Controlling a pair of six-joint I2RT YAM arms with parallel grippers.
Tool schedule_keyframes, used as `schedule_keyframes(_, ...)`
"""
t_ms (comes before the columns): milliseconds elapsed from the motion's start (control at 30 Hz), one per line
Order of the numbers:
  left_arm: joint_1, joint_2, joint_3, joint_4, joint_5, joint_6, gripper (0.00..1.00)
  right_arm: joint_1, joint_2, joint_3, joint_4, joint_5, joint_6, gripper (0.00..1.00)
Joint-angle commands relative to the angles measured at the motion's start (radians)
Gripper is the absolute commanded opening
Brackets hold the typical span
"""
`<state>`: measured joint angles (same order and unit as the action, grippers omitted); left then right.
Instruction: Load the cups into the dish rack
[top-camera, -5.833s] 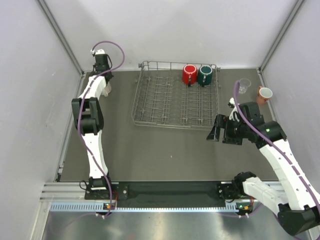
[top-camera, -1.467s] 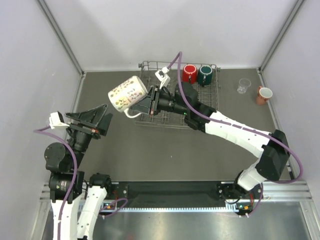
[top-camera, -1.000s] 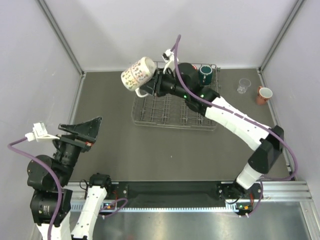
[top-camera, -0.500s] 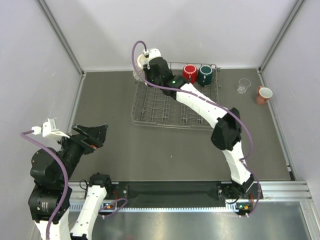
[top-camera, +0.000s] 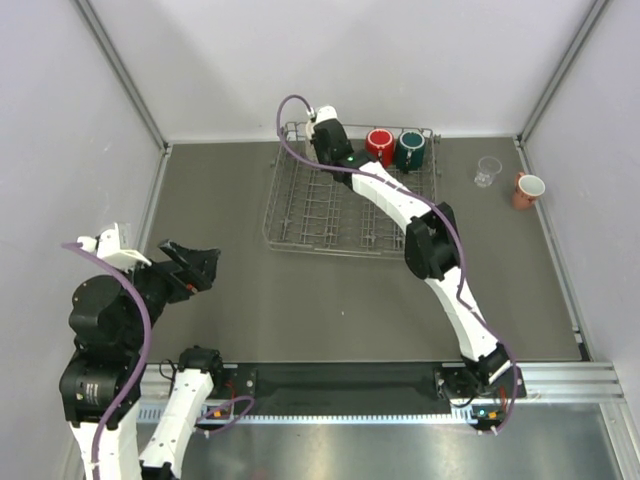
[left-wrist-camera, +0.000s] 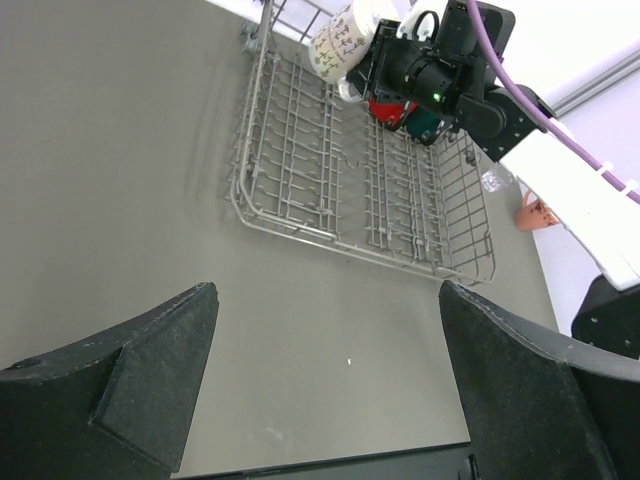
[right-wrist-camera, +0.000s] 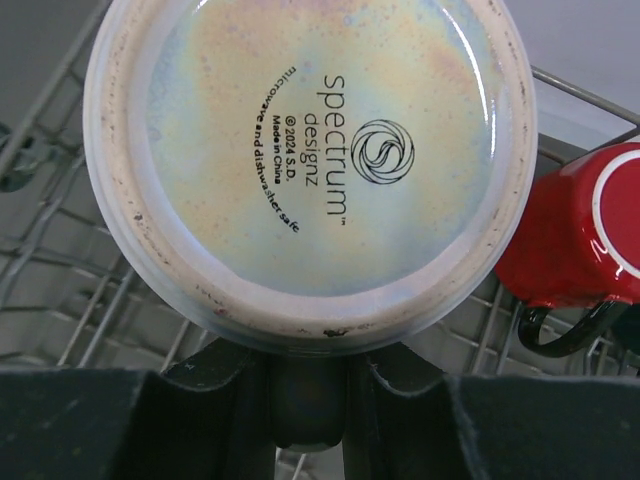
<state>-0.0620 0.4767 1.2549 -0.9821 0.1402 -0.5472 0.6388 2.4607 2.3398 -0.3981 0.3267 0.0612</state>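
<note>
My right gripper (right-wrist-camera: 305, 372) is shut on the handle of the white speckled mug (right-wrist-camera: 310, 160). The mug's base faces the wrist camera, over the dish rack (top-camera: 300, 215) at its far left corner. In the top view the right gripper (top-camera: 322, 138) hides this mug. The left wrist view shows the mug (left-wrist-camera: 345, 40) tilted above the rack (left-wrist-camera: 300, 200). A red mug (top-camera: 379, 147) and a dark green mug (top-camera: 410, 150) sit in the rack's far right corner. The clear glass (top-camera: 488, 171) and salmon-pink mug (top-camera: 526, 190) stand on the table right of the rack. My left gripper (top-camera: 195, 265) is open and holds nothing, near the left front.
The red mug (right-wrist-camera: 575, 235) lies close to the right of the held mug. Grey walls enclose the table at the back and both sides. The right arm (top-camera: 430, 240) stretches diagonally over the rack's right half.
The right arm has taken the white speckled mug and swung it to the rack's far left corner. The left arm has drawn back toward its base, now open.
</note>
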Motion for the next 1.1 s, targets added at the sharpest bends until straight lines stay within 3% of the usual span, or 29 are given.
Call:
schedule_keyframes(0, -0.004, 0.014, -0.008, 0.017, -0.02, 0.032, 0.96, -0.011, -0.005, 0.112, 0.212, 0.058, -0.029, 0.0)
schedule_keyframes(1067, -0.004, 0.053, -0.04, 0.046, -0.087, 0.043, 0.96, -0.083, 0.172, 0.19, 0.301, 0.064, -0.015, 0.0)
